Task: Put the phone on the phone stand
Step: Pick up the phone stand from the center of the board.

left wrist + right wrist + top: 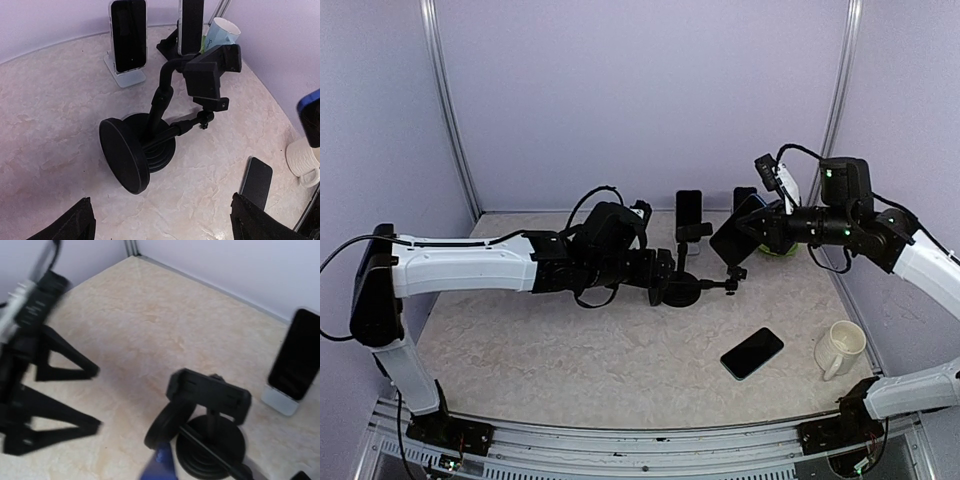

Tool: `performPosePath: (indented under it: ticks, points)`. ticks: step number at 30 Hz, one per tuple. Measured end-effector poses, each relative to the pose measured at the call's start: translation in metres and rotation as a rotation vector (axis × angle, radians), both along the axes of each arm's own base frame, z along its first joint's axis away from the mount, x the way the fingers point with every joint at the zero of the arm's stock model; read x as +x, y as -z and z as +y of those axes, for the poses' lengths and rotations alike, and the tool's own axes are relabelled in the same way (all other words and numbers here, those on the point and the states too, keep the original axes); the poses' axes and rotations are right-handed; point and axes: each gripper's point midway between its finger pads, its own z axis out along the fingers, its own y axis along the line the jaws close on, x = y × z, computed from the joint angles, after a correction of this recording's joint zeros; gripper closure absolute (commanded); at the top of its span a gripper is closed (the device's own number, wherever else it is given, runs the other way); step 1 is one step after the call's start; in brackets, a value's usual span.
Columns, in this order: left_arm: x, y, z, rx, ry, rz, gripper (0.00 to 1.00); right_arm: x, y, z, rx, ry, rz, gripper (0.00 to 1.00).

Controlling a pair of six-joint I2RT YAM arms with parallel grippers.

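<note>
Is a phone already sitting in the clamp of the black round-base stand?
No, the clamp of the black stand is empty; a dark phone lies flat on the table.
</note>
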Motion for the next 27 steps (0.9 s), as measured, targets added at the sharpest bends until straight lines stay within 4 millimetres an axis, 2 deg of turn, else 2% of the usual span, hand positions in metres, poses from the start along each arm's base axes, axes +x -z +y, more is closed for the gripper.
performPosePath:
  ticks: [6, 11, 21, 27]
  points:
    - [0.023, 0.038, -0.024, 0.064, -0.022, 0.074, 0.14, -0.003, 0.000, -0.011, 0.006, 0.036, -0.023, 1.00]
    - [0.039, 0.055, -0.033, 0.102, -0.068, 0.102, 0.19, -0.005, 0.000, -0.015, 0.007, 0.047, -0.036, 1.00]
    - [0.055, 0.090, -0.028, 0.142, -0.132, 0.148, 0.34, -0.014, -0.013, -0.022, 0.028, 0.053, -0.082, 1.00]
    - [0.067, 0.100, -0.024, 0.148, -0.159, 0.163, 0.38, -0.018, -0.019, -0.024, 0.039, 0.053, -0.102, 1.00]
